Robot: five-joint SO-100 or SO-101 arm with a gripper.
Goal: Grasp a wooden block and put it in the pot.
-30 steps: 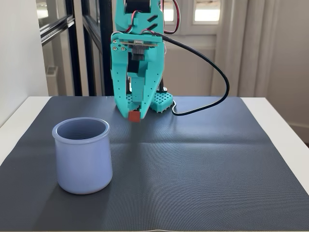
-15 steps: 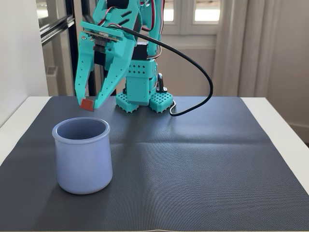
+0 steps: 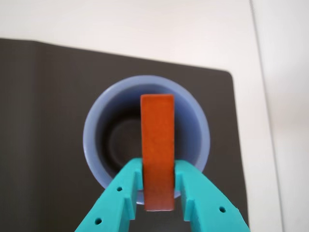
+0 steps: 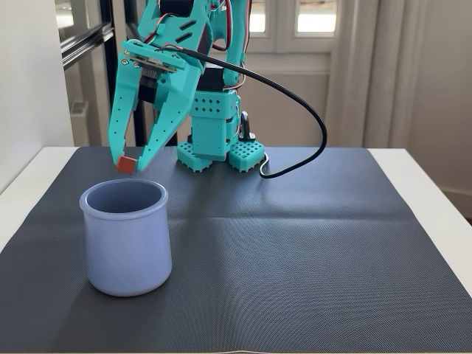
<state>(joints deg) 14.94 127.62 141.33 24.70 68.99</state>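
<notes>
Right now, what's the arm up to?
The teal arm's hand is shut on the wooden block and holds it above the lavender pot, which stands on the dark mat. The wrist view looks straight down past the block into the pot's mouth. The block is not yet inside; it has not been released.

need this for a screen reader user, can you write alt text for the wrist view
A teal claw grips a reddish-brown wooden block between its two fingers, holding it directly above the open mouth of a pale lavender-blue pot. The pot looks empty and stands on a dark mat, with pale table surface beyond the mat's edges.
</notes>
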